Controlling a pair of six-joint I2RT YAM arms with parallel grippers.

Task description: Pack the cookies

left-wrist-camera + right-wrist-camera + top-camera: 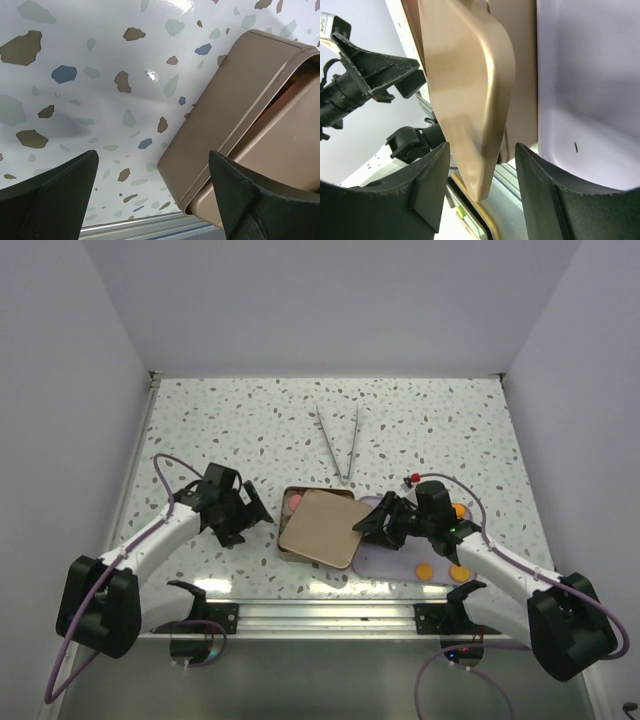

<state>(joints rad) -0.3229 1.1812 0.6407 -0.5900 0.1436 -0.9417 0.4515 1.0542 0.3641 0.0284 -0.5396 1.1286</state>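
The lid (322, 528) lies askew over the tin (288, 499) near the desk's front edge. The right gripper (368, 525) straddles it, jaws apart, probably seating it. The left gripper (252, 519) gapes alongside.

Tin lid (465, 90) brushed metal, satin sheen; table (100, 100) glossy.

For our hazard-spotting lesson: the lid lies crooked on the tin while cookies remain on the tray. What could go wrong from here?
The right fingers straddle the edge of the lid; pulling away could drag it off the tin. Orange cookies on the tray may get shut out.
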